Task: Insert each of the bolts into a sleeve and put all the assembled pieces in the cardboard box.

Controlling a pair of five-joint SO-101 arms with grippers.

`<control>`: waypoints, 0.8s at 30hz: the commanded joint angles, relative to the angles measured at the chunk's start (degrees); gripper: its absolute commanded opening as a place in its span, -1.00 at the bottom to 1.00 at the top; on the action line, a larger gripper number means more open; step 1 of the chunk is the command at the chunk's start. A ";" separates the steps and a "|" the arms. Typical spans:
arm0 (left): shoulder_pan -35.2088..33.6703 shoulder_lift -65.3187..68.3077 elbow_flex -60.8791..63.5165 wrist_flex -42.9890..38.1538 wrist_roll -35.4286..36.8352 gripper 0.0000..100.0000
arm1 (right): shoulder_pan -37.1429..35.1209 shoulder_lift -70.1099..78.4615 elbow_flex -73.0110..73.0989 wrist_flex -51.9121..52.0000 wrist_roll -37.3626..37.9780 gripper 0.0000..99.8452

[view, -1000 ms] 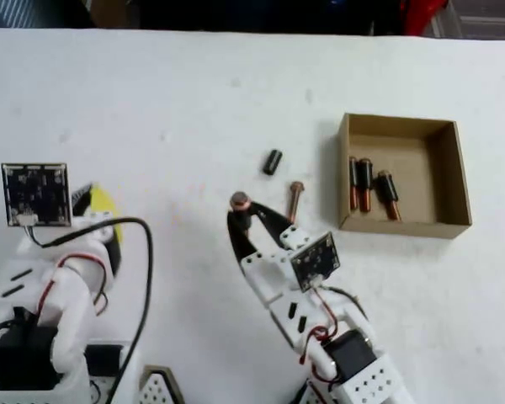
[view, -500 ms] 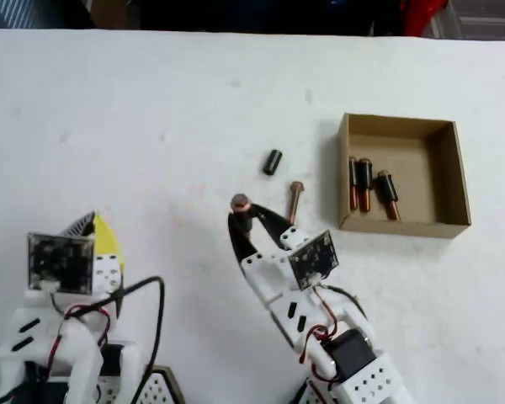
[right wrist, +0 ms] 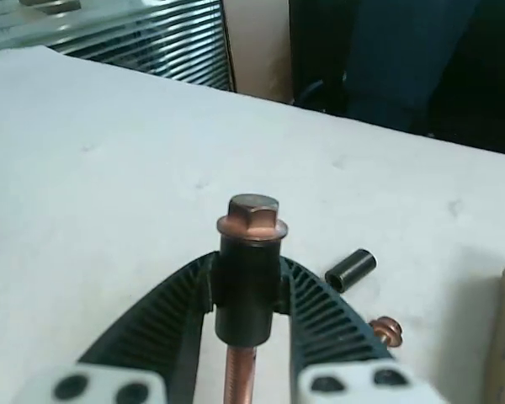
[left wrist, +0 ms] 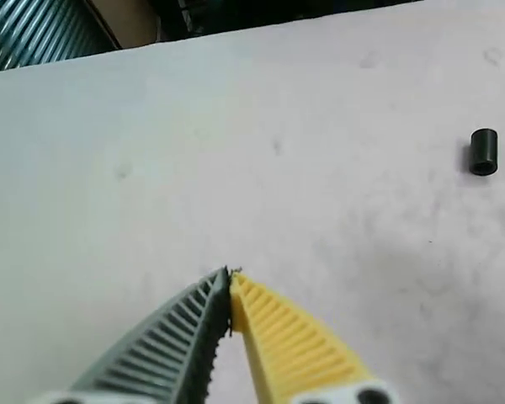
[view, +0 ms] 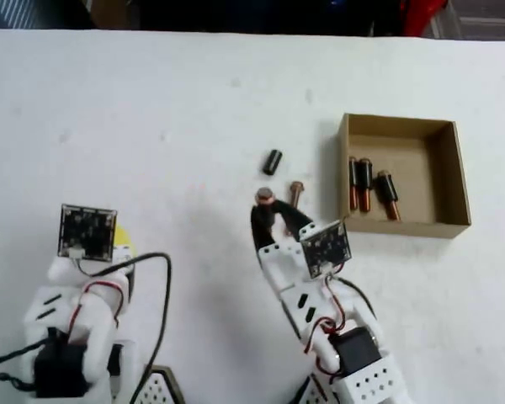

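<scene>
Already three sleeved copper bolts (view: 366, 185) sit in the brown cardboard box (view: 399, 120), right gripper (right wrist: 247, 278) clamping a fourth (right wrist: 251, 240), left gripper (left wrist: 230, 279) closed empty, one bare copper bolt (view: 295, 194) and black sleeve (view: 273, 162) left.

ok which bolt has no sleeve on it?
The bare bolt lying on the table between right gripper and cardboard box. The gripped bolt and three boxed ones are sleeved.
</scene>
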 commanded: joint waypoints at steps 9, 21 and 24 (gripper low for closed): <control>-0.48 -0.13 8.26 -6.68 3.25 -0.96 | 0.92 -0.84 -4.75 2.07 0.44 -0.97; -0.48 -0.13 15.38 -10.11 3.34 -0.96 | 11.03 -0.75 -21.19 18.15 0.44 -0.97; -0.66 -0.13 17.41 -11.52 3.16 -0.96 | 14.02 -0.66 -26.64 21.93 0.79 -0.97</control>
